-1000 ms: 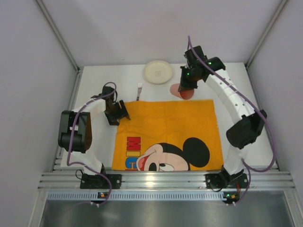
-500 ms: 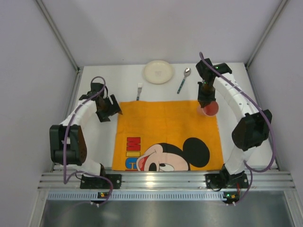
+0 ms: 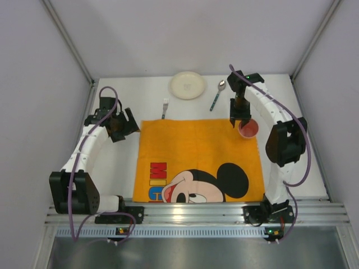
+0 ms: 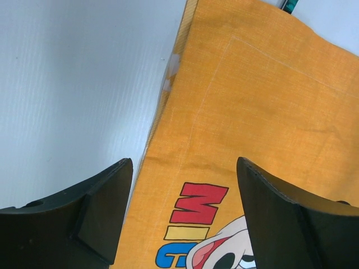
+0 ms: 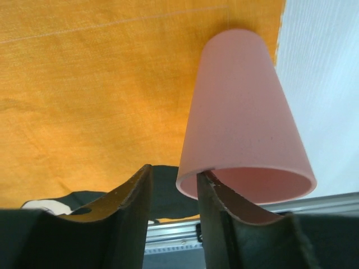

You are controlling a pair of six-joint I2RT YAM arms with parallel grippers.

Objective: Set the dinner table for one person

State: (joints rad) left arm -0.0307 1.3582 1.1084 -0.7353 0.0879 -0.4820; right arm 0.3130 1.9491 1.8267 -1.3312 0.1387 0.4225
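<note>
The dinner table (image 3: 146, 89) is a white top with an orange Mickey Mouse placemat (image 3: 196, 157) on it. A pink cup (image 3: 248, 128) stands upright on the mat's far right corner. My right gripper (image 3: 240, 120) is at its rim. In the right wrist view one finger sits inside the cup (image 5: 241, 112) and the other stands off its wall with a gap, so the right gripper (image 5: 174, 171) is open. My left gripper (image 3: 120, 124) hovers open and empty over the mat's left edge; the left wrist view shows the left gripper (image 4: 184, 162) above the placemat (image 4: 252, 101) and table (image 4: 73, 84).
Behind the mat lie a cream plate (image 3: 187, 85), a fork (image 3: 165, 107) and a spoon (image 3: 217, 94) with a teal handle. Grey walls close in the table on three sides, and an aluminium rail (image 3: 196, 213) runs along the near edge.
My right gripper carried the pink cup from behind the mat to its far right corner, then parted its jaws. My left arm drew back to the left and opened wider.
</note>
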